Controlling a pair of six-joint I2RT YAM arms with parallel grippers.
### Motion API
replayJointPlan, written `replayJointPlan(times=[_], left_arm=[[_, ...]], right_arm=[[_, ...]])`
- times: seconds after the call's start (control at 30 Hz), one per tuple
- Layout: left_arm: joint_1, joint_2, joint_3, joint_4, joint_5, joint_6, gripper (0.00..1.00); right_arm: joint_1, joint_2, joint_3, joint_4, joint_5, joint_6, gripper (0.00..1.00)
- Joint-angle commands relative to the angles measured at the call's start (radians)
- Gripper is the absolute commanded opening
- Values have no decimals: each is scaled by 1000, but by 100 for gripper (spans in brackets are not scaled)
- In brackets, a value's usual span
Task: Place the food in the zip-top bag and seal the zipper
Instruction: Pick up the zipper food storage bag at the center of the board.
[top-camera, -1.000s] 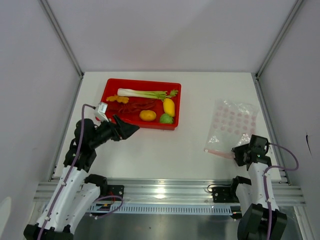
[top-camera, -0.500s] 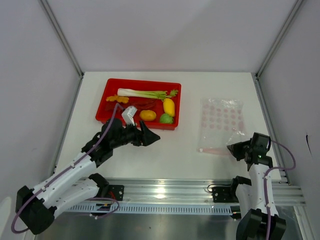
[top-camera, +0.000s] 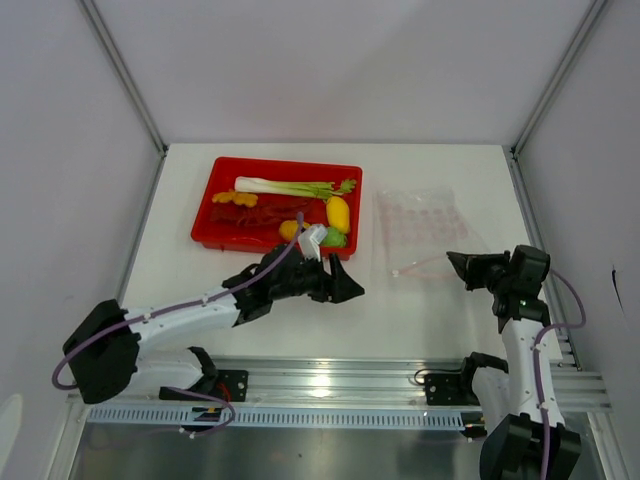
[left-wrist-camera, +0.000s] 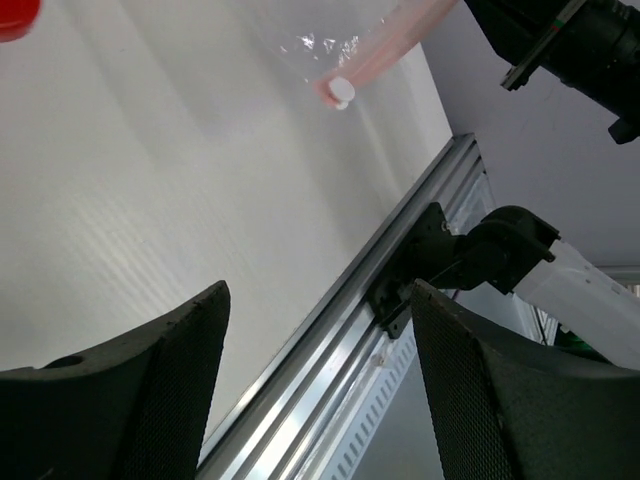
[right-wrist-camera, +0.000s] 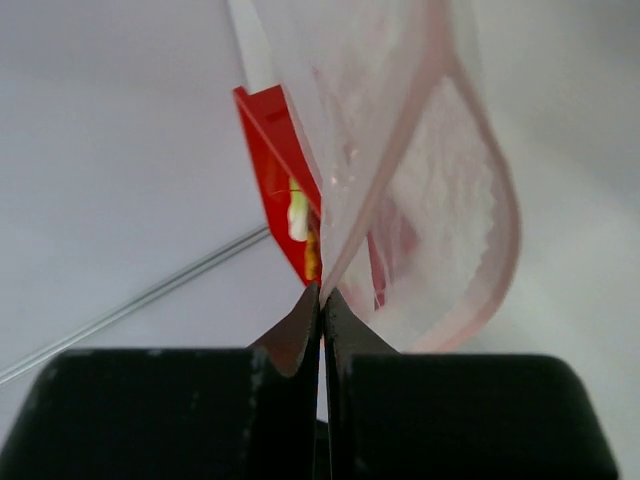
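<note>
Your right gripper (right-wrist-camera: 320, 297): jaws pinched shut on bag (top-camera: 415, 212) mouth edge, bag just right of tray (top-camera: 285, 164). Your left gripper (top-camera: 348, 290): jaws open, empty, near tray's front. Food (top-camera: 290, 187) all in tray, none bagged. Left to do: all loading, then sealing zipper (top-camera: 425, 266).

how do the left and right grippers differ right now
The left gripper is open and holds nothing; the right gripper is shut on the bag. The left gripper hangs over bare table just in front of the red tray; the right gripper sits at the bag's near edge, off to the right. Both are black with two fingers.
</note>
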Motion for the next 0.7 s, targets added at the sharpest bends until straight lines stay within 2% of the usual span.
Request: replayJointPlan(times=[0.0, 0.27, 0.4, 0.47, 0.5, 0.67], left_arm=[[-34, 89, 66, 174, 10, -78, 75], [-108, 346, 316, 143, 18, -115, 73], [-117, 427, 387, 163, 35, -143, 72], [-125, 461, 456, 124, 38, -156, 71], [-126, 484, 464, 113, 38, -162, 68], [-149, 527, 499, 90, -14, -198, 67]], right_arm=[[9, 12, -3, 152, -49, 188, 0], [44, -1, -63, 280, -33, 400, 0], [85, -1, -20, 265, 9, 420, 0], [99, -5, -16, 267, 35, 432, 0], [104, -16, -17, 272, 41, 440, 0], [108, -41, -37, 295, 64, 495, 0]])
